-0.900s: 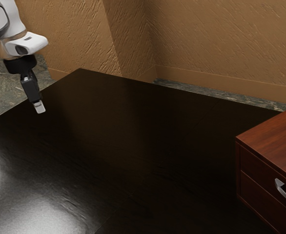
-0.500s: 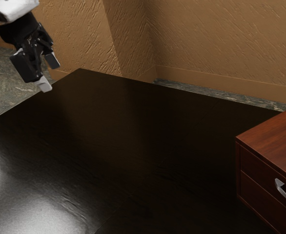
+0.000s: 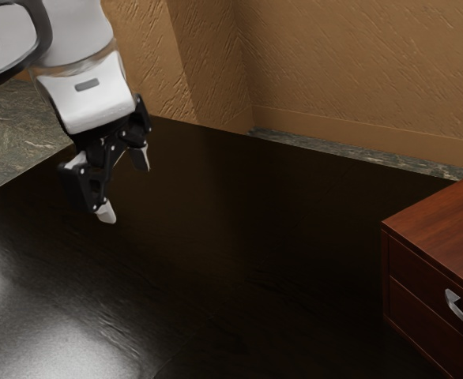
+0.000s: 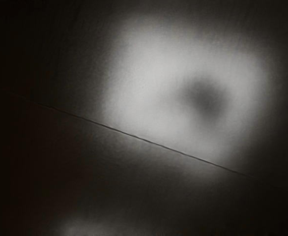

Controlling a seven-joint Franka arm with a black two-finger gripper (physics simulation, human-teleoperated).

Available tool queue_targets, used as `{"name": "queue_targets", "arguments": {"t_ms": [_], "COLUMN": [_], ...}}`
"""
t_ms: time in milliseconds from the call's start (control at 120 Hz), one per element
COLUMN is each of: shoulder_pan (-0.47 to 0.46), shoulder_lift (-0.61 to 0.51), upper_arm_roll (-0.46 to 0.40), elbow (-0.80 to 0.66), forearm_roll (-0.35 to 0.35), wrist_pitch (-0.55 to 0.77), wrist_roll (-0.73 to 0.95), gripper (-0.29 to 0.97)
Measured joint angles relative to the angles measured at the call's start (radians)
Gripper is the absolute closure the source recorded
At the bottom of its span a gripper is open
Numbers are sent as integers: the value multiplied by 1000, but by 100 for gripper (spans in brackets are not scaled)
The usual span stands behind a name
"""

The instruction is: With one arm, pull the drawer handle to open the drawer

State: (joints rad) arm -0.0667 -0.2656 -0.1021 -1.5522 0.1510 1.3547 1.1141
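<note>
Dark surface (image 3: pixel 247 260) under claw (image 3: pixel 125 187), jaws apart, well apart from drawer handle (image 3: pixel 462 312); should reach it level, straddling squarely.

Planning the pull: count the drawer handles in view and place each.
1. A silver handle sits on the wooden cabinet's front at the exterior view's lower right, far from the open end effector. The cabinet runs past the frame edge, so others may be hidden.

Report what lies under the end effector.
Bare dark table top lies under the open end effector; the wrist view shows a thin seam running across it. Nothing covers that patch.
</note>
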Motion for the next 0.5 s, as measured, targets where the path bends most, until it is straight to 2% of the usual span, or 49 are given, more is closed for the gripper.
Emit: {"name": "queue_targets", "arguments": {"t_ms": [133,233,500], "shoulder_pan": [-12,-15,-168], "shoulder_lift": [-26,-70,-58], "upper_arm_roll": [-26,-29,-32], "elbow": [-51,-173,-318], "forearm_roll": [18,23,25], "wrist_pitch": [26,80,312], "wrist_roll": [15,24,59], "gripper": [0,0,0]}}
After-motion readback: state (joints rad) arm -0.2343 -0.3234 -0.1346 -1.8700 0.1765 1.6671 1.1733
